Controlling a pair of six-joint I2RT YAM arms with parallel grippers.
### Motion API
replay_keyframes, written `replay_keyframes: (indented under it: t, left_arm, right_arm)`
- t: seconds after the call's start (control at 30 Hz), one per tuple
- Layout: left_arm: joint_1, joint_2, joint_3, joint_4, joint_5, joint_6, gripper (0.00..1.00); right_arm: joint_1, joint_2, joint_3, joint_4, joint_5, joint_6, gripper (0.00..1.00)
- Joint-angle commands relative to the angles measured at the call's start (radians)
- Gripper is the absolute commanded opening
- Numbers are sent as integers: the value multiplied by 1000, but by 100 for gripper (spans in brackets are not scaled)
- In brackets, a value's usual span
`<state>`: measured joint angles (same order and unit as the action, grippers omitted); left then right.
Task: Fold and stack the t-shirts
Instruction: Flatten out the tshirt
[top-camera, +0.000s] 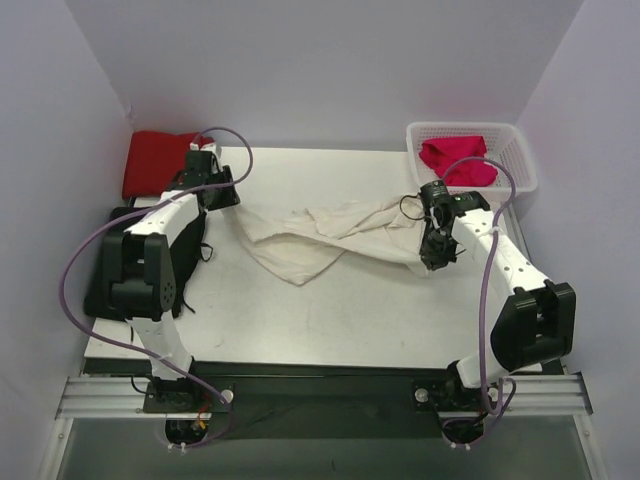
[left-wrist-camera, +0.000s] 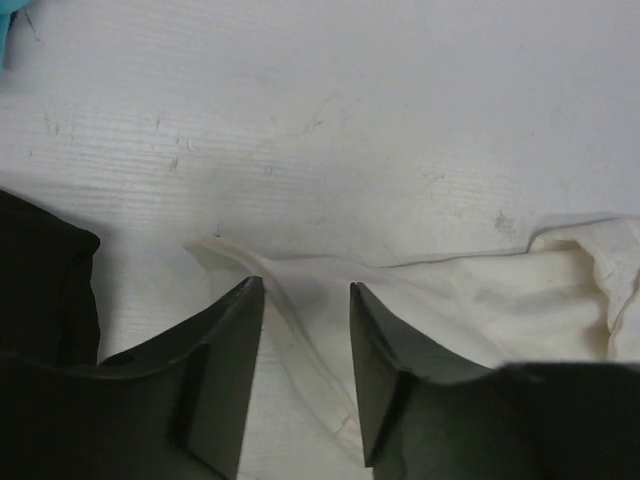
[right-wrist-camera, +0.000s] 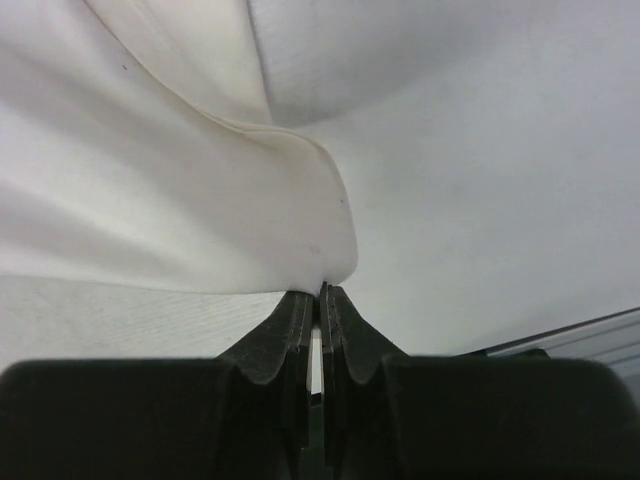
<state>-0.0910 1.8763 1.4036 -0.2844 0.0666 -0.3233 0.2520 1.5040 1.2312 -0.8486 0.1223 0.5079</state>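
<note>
While the right tool (right-wrist-camera: 320, 292) is pinched tight on a fold of the cream-white t-shirt (top-camera: 330, 228), the cloth spreads away ahead of its tips and to their left. The left tool (left-wrist-camera: 305, 300) stands partly open and grips nothing. The shirt's hem is still in the air between its two fingers and trails off to its right.

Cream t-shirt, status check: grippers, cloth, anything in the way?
Left gripper open, straddling cream t-shirt left hem. Right gripper shut on its right edge. Shirt crumpled, unfolded. Red t-shirt far left, apart.
</note>
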Motion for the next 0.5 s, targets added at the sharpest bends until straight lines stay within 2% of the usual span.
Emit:
replay_keyframes:
  t: [0.0,0.07,0.3,0.47]
  left_arm:
    - [-10,-69,-43,34,25,24,56]
    - [-13,-74,-55,31,22,21,59]
    - [-38,-75,-100,18,-17,18,60]
    - [-52,-83,-54,-162,-57,15,56]
  right_arm:
    - [-14,-11,7,-115,71,-2,0]
    - [-22,-10,1,-116,80,-3,0]
    - [-72,7,8,-124,91,-11,0]
    - [-120,19,25,-129,102,-42,0]
